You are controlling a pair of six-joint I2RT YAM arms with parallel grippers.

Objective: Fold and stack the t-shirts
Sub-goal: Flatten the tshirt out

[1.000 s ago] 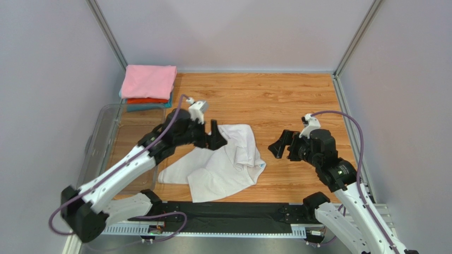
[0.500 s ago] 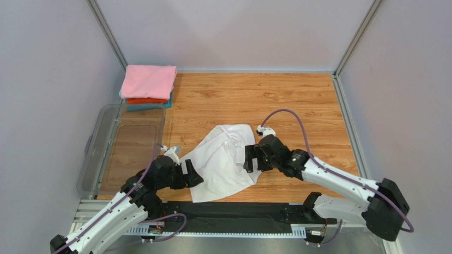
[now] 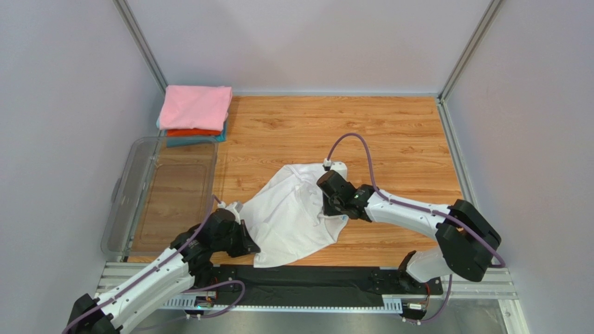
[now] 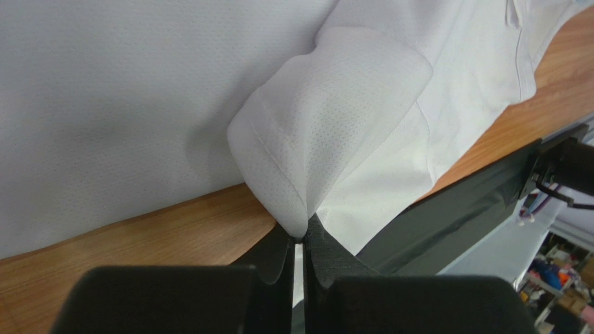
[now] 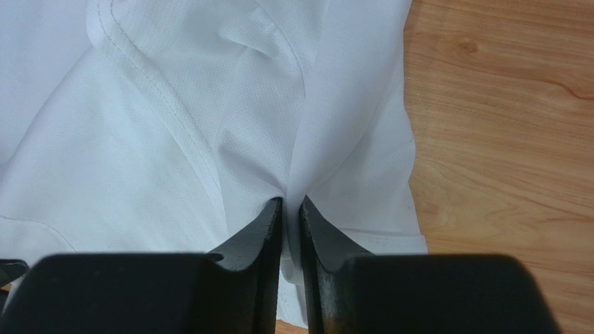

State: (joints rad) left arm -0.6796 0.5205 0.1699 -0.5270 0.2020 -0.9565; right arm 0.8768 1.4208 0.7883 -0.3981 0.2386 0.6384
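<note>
A crumpled white t-shirt (image 3: pixel 289 212) lies on the wooden table near the front middle. My left gripper (image 3: pixel 244 240) is at its front-left edge and is shut on a fold of the white cloth (image 4: pixel 307 167). My right gripper (image 3: pixel 328 203) sits on the shirt's right side, shut on a pinch of its fabric (image 5: pixel 279 132) beside a seam. At the back left corner a stack of folded t-shirts stands with a pink one (image 3: pixel 195 106) on top, an orange-red one (image 3: pixel 192 132) under it and a teal one (image 3: pixel 189 141) at the bottom.
A clear plastic bin (image 3: pixel 139 202) lies along the table's left side, beside my left arm. A black rail (image 3: pixel 307 278) runs along the front edge. Metal frame posts and grey walls close in the table's back and sides.
Both arms came down from above onto the white t-shirt. Both grippers went from open to shut on its cloth, the left at the front-left edge, the right on the right side.
</note>
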